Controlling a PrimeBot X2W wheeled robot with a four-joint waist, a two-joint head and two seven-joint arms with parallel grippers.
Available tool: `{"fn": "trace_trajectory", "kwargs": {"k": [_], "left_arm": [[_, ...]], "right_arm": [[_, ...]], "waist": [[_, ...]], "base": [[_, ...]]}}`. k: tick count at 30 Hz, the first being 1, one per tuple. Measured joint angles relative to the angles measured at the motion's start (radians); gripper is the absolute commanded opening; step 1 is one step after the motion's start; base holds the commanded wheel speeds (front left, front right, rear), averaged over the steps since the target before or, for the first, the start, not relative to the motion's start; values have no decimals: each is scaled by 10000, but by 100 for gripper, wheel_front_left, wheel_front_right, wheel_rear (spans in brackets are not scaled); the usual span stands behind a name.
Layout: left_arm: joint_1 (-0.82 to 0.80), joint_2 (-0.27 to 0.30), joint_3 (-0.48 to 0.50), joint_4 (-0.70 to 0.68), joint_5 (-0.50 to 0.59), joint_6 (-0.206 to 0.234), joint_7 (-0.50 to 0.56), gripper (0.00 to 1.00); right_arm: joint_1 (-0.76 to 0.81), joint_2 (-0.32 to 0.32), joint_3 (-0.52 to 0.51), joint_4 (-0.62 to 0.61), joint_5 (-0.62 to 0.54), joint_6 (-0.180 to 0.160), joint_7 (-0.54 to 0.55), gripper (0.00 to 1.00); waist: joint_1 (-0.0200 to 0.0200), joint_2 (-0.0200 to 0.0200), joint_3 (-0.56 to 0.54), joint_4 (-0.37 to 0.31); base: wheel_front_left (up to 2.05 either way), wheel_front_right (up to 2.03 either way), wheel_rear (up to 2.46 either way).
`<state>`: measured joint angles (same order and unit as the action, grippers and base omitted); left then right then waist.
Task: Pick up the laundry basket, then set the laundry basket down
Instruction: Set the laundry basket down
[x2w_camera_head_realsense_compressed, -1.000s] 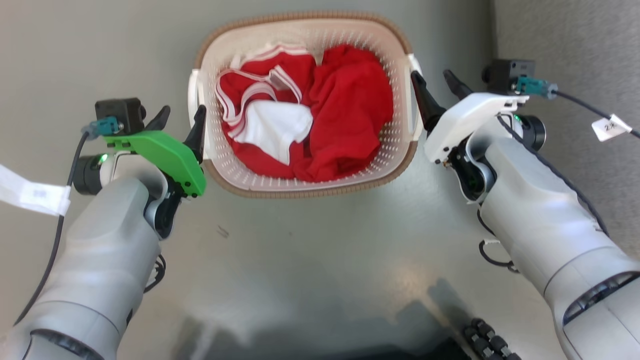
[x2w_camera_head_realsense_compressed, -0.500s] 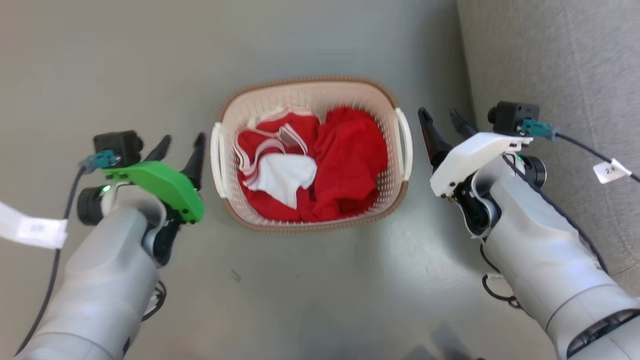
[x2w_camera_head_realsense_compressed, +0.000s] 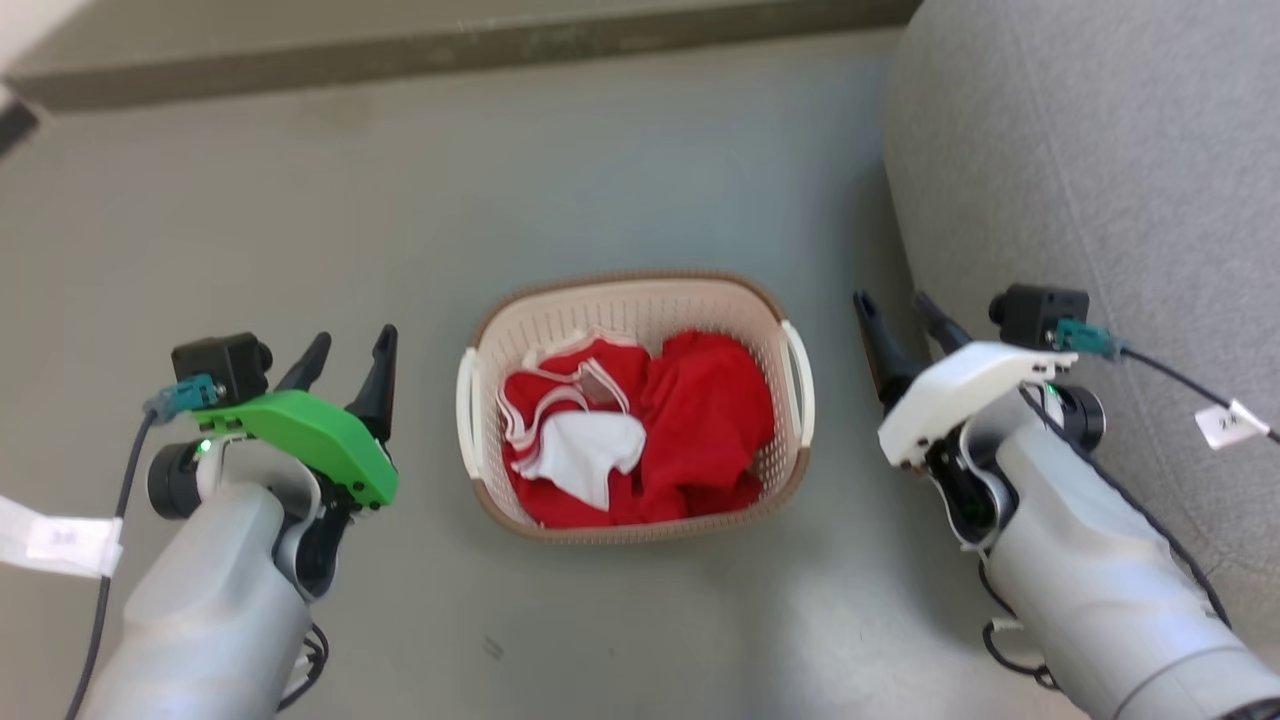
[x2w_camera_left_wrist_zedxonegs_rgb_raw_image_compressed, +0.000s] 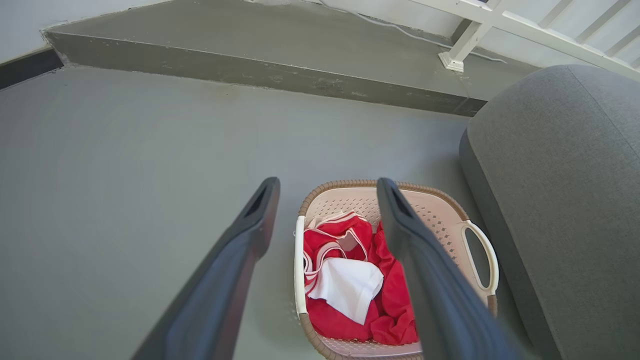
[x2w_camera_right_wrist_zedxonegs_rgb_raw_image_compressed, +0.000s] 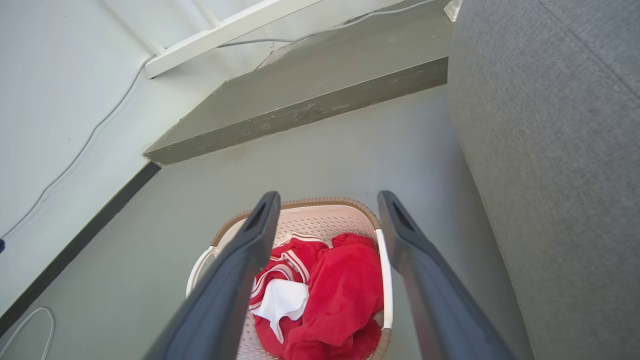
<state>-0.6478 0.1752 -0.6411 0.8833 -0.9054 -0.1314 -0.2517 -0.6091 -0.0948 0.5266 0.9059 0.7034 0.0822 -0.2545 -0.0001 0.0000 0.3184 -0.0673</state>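
Red & white clothes (x2w_camera_head_realsense_compressed: 705, 420) are hiding the bottom of the laundry basket (x2w_camera_head_realsense_compressed: 640, 532). It's sitting upright on the floor (x2w_camera_head_realsense_compressed: 300, 200) near the grey sofa (x2w_camera_head_realsense_compressed: 1080, 150), long axis running L–R. Left gripper (x2w_camera_head_realsense_compressed: 353, 345) & right gripper (x2w_camera_head_realsense_compressed: 890, 305) are hovering beside its handles, fingers spread, gripping nothing.

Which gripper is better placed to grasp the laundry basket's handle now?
Right, narrowly: the right gripper, open, looks slightly nearer a handle of the laundry basket than the open left gripper. Neither touches it.
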Motion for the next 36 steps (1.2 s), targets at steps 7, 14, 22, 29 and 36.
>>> {"fn": "trace_trajectory", "kwargs": {"k": [7, 14, 22, 29, 36], "left_arm": [[642, -21, 546, -569, 378, 0, 0, 100], [1408, 27, 1475, -1179, 600, 29, 0, 100], [2265, -17, 2184, -2151, 1187, 132, 0, 100], [2756, -65, 2614, -3062, 1919, 309, 0, 100], [3355, -228, 3469, -4040, 2508, 539, -2, 100]], "right_arm": [[716, -42, -366, -577, -353, -2, 2, 100], [1384, -92, -809, -1392, -731, -48, 2, 100], [2036, -155, -1141, -2232, -1296, -224, 0, 100], [2634, -230, -1461, -3087, -1751, -314, 2, 100], [2936, -274, -1973, -4109, -2211, -420, 0, 100]], "waist": [[0, 0, -897, 104], [0, 0, -1625, 221], [0, 0, -2223, 209], [0, 0, -2627, 206], [0, 0, -2722, 247]], "base": [[0, 0, 0], [0, 0, 0], [0, 0, 0], [0, 0, 0], [0, 0, 0]]}}
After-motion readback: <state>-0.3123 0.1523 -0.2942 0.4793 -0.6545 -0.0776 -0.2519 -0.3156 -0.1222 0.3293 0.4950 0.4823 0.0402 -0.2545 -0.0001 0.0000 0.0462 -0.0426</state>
